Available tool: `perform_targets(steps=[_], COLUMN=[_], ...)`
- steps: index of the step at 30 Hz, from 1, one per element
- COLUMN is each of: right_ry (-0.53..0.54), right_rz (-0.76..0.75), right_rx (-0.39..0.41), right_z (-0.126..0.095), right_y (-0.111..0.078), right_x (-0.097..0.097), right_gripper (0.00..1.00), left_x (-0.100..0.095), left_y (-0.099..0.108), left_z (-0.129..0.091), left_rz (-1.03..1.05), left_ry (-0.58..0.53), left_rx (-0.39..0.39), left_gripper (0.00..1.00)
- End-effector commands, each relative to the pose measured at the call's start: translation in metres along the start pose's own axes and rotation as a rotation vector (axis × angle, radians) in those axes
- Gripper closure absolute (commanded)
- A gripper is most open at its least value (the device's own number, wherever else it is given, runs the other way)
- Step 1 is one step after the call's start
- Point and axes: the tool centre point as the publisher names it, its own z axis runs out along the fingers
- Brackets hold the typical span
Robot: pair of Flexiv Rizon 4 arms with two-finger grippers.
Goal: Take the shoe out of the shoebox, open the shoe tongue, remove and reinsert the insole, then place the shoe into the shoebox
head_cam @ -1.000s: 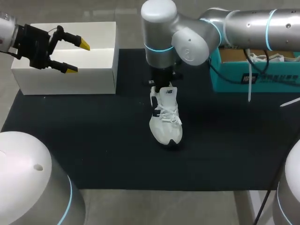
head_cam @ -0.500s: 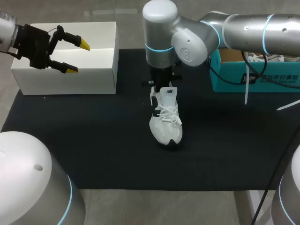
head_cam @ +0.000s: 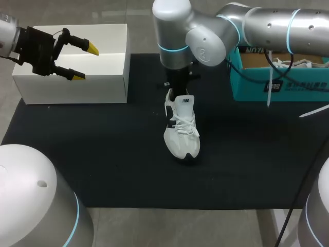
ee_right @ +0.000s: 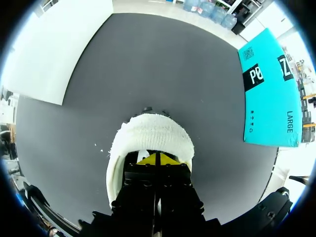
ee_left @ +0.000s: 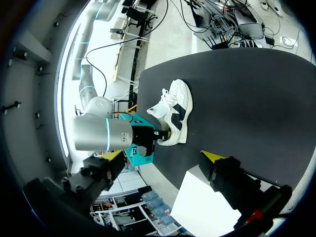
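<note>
Surface: the table top (head_cam: 169,226) is black. The white shoe (head_cam: 181,128) is found upright near the table's middle, outside both boxes, with its toe turned toward the robot. A white box (head_cam: 103,87) is set at the table's far left corner. The teal shoebox (head_cam: 280,90) is set at the far right, open-topped.

The right gripper (ee_right: 157,159) is lowered into the shoe's heel opening with its yellow tips pressed together. Whether anything is pinched cannot be told. The left gripper (head_cam: 85,62) is held above the white box, fingers spread wide, unloaded, well apart from the shoe.
</note>
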Motion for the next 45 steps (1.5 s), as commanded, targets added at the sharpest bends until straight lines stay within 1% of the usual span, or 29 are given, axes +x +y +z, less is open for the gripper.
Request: perform_targets(steps=[1, 6, 9, 11, 14, 17, 19, 21, 28, 33, 38, 40, 41, 42, 43, 44, 45], right_ry=[0.009, 0.015, 0.025, 0.026, 0.020, 0.030, 0.054, 0.049, 0.085, 0.111, 0.115, 0.103, 0.100, 0.101, 0.103, 0.104, 0.106], right_rz=[0.007, 0.034, 0.037, 0.049, 0.058, 0.025, -0.007, -0.023, -0.070, -0.059, -0.027, -0.021, -0.018, -0.018, -0.018, -0.018, -0.020], right_rx=[-0.004, 0.006, 0.032, 0.047, 0.064, 0.115, 0.145, 0.163, 0.248, 0.287, 0.317, 0.332, 0.340, 0.338, 0.338, 0.338, 0.340], right_z=[0.016, 0.023, 0.025, 0.019, -0.002, -0.022, -0.029, -0.034, -0.041, -0.042, -0.044, -0.046, -0.046, -0.045, -0.045, -0.045, -0.045], right_y=[0.007, 0.003, -0.002, -0.007, -0.013, -0.016, -0.017, -0.020, -0.037, -0.051, -0.059, -0.061, -0.062, -0.063, -0.064, -0.064, -0.064], right_x=[0.006, 0.011, 0.013, 0.012, 0.009, 0.005, 0.003, 0.002, 0.008, 0.014, 0.016, 0.016, 0.015, 0.014, 0.014, 0.014, 0.014], right_gripper=[1.00, 1.00, 1.00, 1.00, 1.00, 1.00, 1.00, 1.00, 1.00, 1.00, 1.00, 0.95, 0.96, 0.94, 0.90, 0.82, 0.70], left_x=[0.000, 0.000, 0.000, 0.000, 0.000, 0.000, 0.000, 0.000, 0.000, 0.000, 0.000, 0.000, 0.000, 0.000, 0.000, 0.000, 0.000], left_y=[0.000, 0.000, 0.000, 0.000, 0.000, 0.000, 0.000, 0.000, 0.000, 0.000, 0.000, 0.000, 0.000, 0.000, 0.000, 0.000, 0.000], left_z=[0.000, 0.000, 0.000, 0.000, 0.000, 0.000, 0.000, 0.000, 0.000, 0.000, 0.000, 0.000, 0.000, 0.000, 0.000, 0.000, 0.000], left_rz=[0.000, 0.000, 0.000, 0.000, 0.000, 0.000, 0.000, 0.000, 0.000, 0.000, 0.000, 0.000, 0.000, 0.000, 0.000, 0.000, 0.000], left_ry=[0.004, 0.004, 0.004, 0.004, 0.004, 0.004, 0.004, 0.004, 0.004, 0.004, 0.004, 0.004, 0.004, 0.004, 0.004, 0.004, 0.004], left_rx=[0.001, 0.001, 0.001, 0.001, 0.001, 0.001, 0.001, 0.001, 0.001, 0.001, 0.001, 0.001, 0.001, 0.001, 0.001, 0.001, 0.001], left_gripper=[0.00, 0.00, 0.00, 0.00, 0.00, 0.00, 0.00, 0.00, 0.00, 0.00, 0.00, 0.00, 0.00, 0.00, 0.00, 0.00, 0.00])
